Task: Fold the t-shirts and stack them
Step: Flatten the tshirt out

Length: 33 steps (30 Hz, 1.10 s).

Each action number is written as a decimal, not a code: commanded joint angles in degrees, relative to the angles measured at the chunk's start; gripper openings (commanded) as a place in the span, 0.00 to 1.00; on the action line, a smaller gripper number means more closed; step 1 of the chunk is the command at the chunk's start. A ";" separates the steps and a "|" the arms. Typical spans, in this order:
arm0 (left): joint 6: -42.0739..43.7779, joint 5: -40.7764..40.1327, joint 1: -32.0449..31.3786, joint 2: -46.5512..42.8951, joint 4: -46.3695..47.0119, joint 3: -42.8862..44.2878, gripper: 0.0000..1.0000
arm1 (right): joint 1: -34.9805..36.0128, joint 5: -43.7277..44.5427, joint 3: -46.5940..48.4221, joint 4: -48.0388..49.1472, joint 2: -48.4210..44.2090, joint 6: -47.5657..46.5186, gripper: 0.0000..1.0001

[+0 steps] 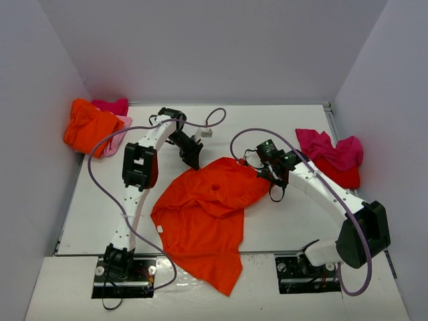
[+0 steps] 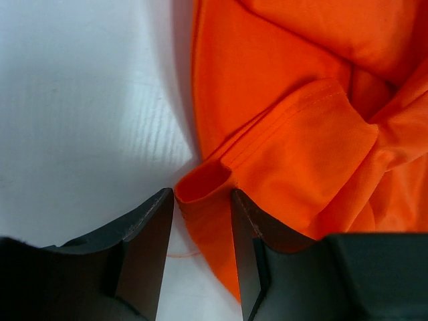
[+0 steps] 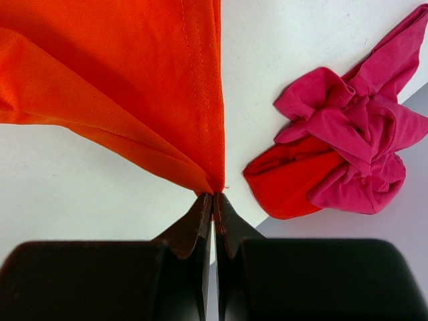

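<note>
Orange t-shirt [image 1: 204, 214]: lies rumpled mid-surface, lower part draped over the near edge at 6 o'clock. It looks thin, limp and light; we expect it to sag and slide, with no stiffness to push against. The stitched edges are the best holds, being doubled cloth that should not slip out.

Right hand [image 3: 212, 197], at the shirt's 2 o'clock: fingers pressed together, pinching a corner of the stitched hem [image 3: 200, 100], cloth fanning away taut.

Left hand [image 2: 202, 200], at the shirt's 11 o'clock: fingers half-spread, straddling the sleeve cuff [image 2: 204, 179]. Bare surface [image 1: 93, 207] shows beside the cloth between them, so we judge it not yet nipped.

Other shirts: orange-and-pink pile [image 1: 90, 127] at 10 o'clock; crumpled magenta-and-red heap [image 1: 331, 154] at 2 o'clock.
</note>
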 commanded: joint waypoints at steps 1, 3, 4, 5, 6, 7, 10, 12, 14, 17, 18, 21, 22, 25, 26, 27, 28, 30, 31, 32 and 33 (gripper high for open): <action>3.64 -0.58 -1.32 -3.01 -18.41 -2.33 0.37 | -0.16 0.39 -0.54 0.85 -0.74 0.45 0.00; 3.84 -0.45 -1.39 -3.26 -18.47 -2.77 0.37 | -0.16 0.44 -0.80 1.10 -0.74 0.27 0.00; 3.92 -0.49 -1.39 -3.40 -18.47 -2.90 0.37 | -0.20 0.43 -0.93 1.24 -0.74 0.22 0.00; 4.08 -0.54 -1.36 -3.52 -18.47 -2.98 0.36 | -0.25 0.35 -1.10 1.36 -0.71 0.22 0.00; 4.18 -0.54 -1.30 -3.58 -18.47 -3.06 0.36 | -0.25 0.28 -1.14 1.46 -0.62 0.20 0.00; 4.14 -0.54 -1.30 -3.58 -18.47 -3.15 0.36 | -0.25 0.24 -1.10 1.59 -0.54 0.16 0.00; 4.10 -0.28 -1.31 -3.32 -18.39 -3.30 0.17 | -0.25 0.04 -1.07 1.86 -0.30 0.04 0.00; 4.02 -0.15 -1.30 -2.97 -18.43 -3.24 0.05 | -0.25 -0.13 -1.22 2.15 -0.38 -0.05 0.00; 4.11 -0.20 -1.30 -3.16 -18.38 -3.53 0.00 | -0.25 -0.23 -1.57 2.45 -0.43 -0.20 0.00; 4.28 0.33 -0.87 -4.80 -18.48 -4.27 0.00 | -0.55 -0.21 -2.19 3.70 -0.79 -0.55 0.00; 3.15 0.34 -0.53 -5.97 -17.25 -4.83 0.00 | -0.69 -0.23 -2.38 4.44 -0.71 -0.72 0.00; -2.43 -1.46 1.12 -13.20 -10.85 -8.22 0.00 | -1.17 1.72 -2.35 9.74 0.04 -0.59 0.00; -3.71 -2.20 1.57 -15.84 -9.83 -8.74 0.00 | -1.36 3.16 -1.36 11.72 0.73 -0.19 0.00; -6.84 -4.20 2.92 -23.27 -7.08 -9.83 0.00 | -1.80 6.76 3.85 15.55 3.42 1.35 0.00; -7.83 -5.04 3.65 -26.13 -5.73 -10.25 0.00 | -1.90 7.23 7.23 15.86 4.72 1.87 0.00; -9.84 -5.85 4.41 -29.84 -4.24 -10.58 0.00 | -2.10 8.49 9.39 16.80 5.66 2.37 0.00; -12.07 -6.65 5.17 -33.73 -2.72 -10.90 0.00 | -2.33 9.91 11.29 17.86 6.51 2.86 0.00; -12.83 -7.92 6.87 -38.34 -1.86 -10.58 0.00 | -2.45 11.70 14.94 18.02 8.67 3.20 0.00; -13.42 -8.83 8.61 -41.36 -2.83 -9.60 0.00 | -2.52 13.29 17.55 18.24 9.92 3.27 0.00; -13.43 -9.19 9.06 -43.24 -3.09 -8.91 0.00 | -2.54 13.65 19.08 18.43 10.70 3.16 0.00; -13.94 -9.65 9.85 -45.77 -3.01 -8.65 0.00 | -2.46 15.05 21.12 18.60 11.04 3.22 0.00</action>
